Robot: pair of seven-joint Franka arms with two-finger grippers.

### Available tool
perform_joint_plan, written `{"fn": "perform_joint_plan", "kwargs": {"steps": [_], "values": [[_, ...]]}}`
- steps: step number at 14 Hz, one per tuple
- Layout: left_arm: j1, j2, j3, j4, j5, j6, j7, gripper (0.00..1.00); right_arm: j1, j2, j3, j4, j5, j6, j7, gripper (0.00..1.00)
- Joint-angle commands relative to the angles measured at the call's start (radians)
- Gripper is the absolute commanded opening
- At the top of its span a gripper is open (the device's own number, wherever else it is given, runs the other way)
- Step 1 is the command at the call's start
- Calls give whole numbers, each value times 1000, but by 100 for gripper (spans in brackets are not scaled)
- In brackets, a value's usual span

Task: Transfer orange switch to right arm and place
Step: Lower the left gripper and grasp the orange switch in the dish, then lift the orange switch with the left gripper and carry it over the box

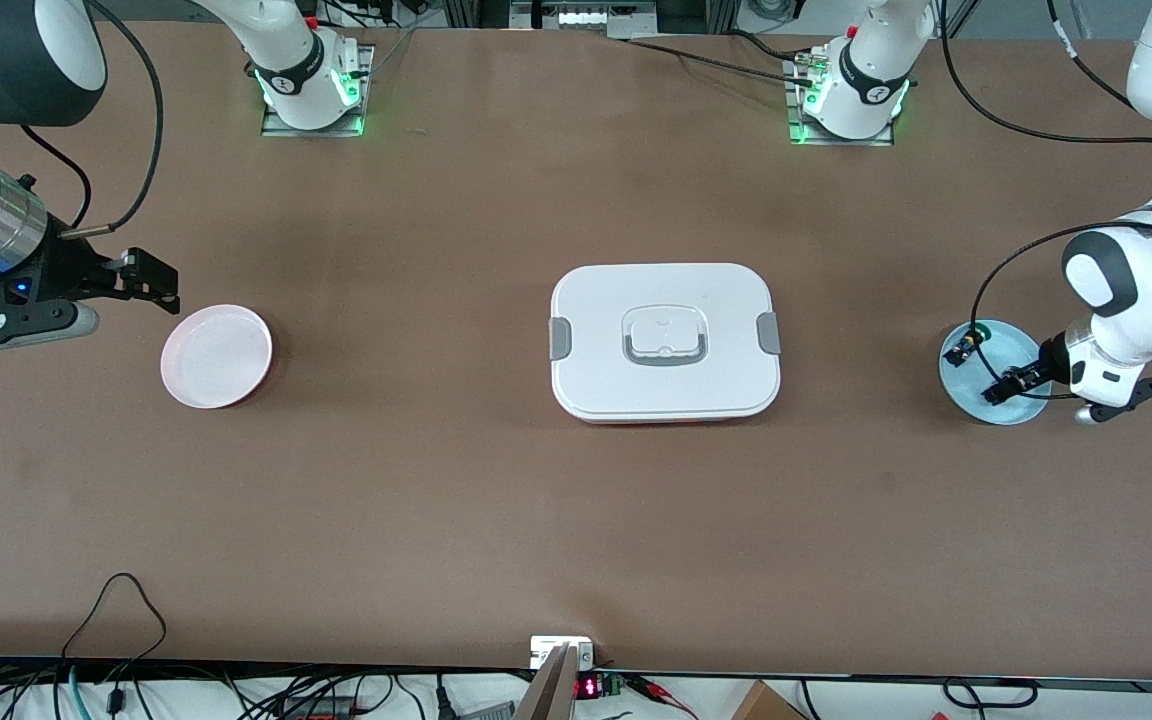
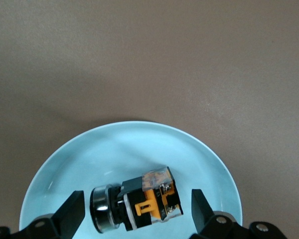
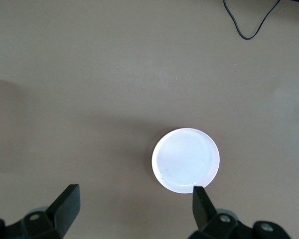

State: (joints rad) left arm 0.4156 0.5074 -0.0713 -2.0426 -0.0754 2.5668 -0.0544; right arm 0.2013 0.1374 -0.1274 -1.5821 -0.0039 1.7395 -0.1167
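Note:
The orange switch (image 2: 137,204) lies on its side on the light blue plate (image 2: 139,144). It is a small black cylinder with a silver ring and an orange clip on its body, and its cap face is turned away. My left gripper (image 2: 137,208) is open, low over the plate, with one finger on each side of the switch and not touching it. In the front view the left gripper (image 1: 986,375) is over the blue plate (image 1: 1021,345) at the left arm's end of the table. My right gripper (image 1: 154,282) is open and empty, waiting above the table beside the pink plate (image 1: 216,356).
A white lidded box (image 1: 664,342) with grey clips sits at the table's middle. A green-capped button (image 1: 982,328) is at the blue plate's rim farther from the front camera. The pink plate (image 3: 185,159) shows pale and bare in the right wrist view.

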Motion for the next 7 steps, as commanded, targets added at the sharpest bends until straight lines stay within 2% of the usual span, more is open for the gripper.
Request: {"fn": "perform_joint_plan", "kwargs": {"steps": [1,5,6,7], "values": [[8,20,-13,4,-17,41,-1,94,3,-1,0,14,2,-12,15,100],[14,33,-13,5,-21,43,7,90,3,-1,0,14,2,-11,14,100],[14,33,-13,5,-21,43,7,83,3,-1,0,14,2,-11,15,100],[14,33,-13,4,-21,39,5,71,3,-1,0,14,2,-11,14,100]]}}
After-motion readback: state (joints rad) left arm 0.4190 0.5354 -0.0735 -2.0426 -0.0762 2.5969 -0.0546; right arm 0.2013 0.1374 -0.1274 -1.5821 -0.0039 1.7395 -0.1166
